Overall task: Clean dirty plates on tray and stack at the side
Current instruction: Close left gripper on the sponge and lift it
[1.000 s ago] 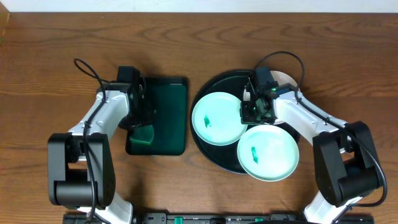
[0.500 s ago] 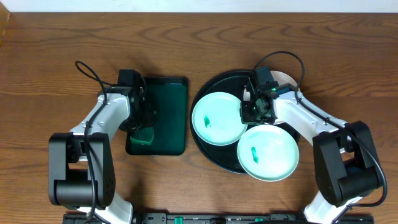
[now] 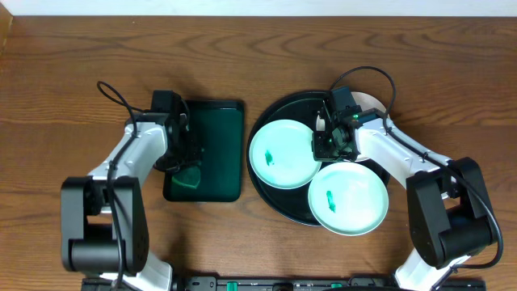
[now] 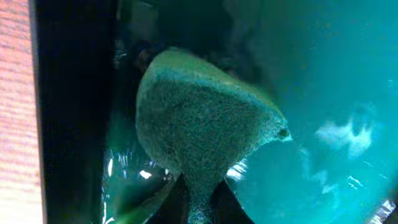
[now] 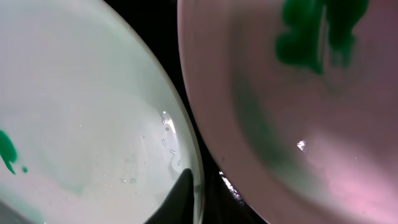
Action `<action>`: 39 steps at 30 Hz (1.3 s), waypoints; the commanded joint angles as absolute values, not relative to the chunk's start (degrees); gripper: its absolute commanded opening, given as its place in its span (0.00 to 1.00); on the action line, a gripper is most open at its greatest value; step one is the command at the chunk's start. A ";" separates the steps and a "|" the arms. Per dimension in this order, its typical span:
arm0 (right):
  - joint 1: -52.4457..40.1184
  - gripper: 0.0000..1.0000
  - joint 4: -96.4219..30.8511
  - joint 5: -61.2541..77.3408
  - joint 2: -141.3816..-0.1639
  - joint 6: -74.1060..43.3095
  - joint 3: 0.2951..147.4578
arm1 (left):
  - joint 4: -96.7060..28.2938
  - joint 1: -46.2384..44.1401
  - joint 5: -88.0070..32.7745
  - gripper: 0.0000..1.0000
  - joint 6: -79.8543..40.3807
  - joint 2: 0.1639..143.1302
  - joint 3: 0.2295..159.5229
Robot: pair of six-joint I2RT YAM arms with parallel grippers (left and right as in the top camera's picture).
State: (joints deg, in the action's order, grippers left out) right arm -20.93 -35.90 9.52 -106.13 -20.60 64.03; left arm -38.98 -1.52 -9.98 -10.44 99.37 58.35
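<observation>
The black tray (image 3: 279,113) holds two pale mint plates with green smears: one on the left (image 3: 280,153) and one at the front right (image 3: 349,198). A third plate (image 3: 373,103) peeks out behind my right arm at the tray's back right. My right gripper (image 3: 329,145) is shut on the left plate's right rim. In the right wrist view one finger (image 5: 186,202) lies on that plate (image 5: 87,106), with the other plate (image 5: 298,112) beside it. My left gripper (image 3: 187,166) is shut on the green sponge (image 3: 189,176), which is pinched to a wedge (image 4: 199,124) between the fingers (image 4: 199,208).
The sponge sits over the front left corner of a rectangular dark green tray (image 3: 218,129), wet and glossy in the left wrist view (image 4: 323,74). Bare wooden table (image 3: 65,89) surrounds both trays. A strip of the black tray (image 5: 149,15) shows between the two plates.
My left arm has shifted slightly over the green tray with the sponge in its grip. The right arm and the plates have not moved.
</observation>
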 commanded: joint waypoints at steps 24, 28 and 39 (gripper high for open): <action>-22.24 0.01 -35.77 9.23 -106.52 -20.95 63.79 | -35.62 -8.34 -11.70 0.07 -15.42 85.69 58.72; -22.24 0.01 -35.77 9.23 -106.52 -20.95 63.79 | -34.61 -8.49 -7.46 0.07 -22.00 92.38 58.72; -22.24 0.02 -35.77 9.21 -106.52 -20.95 63.79 | -30.83 -8.43 -7.44 0.38 -21.41 101.43 59.16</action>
State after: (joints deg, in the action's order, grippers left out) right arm -20.93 -35.90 9.52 -106.13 -20.71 64.03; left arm -30.70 -8.43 -8.62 -21.61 101.27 58.39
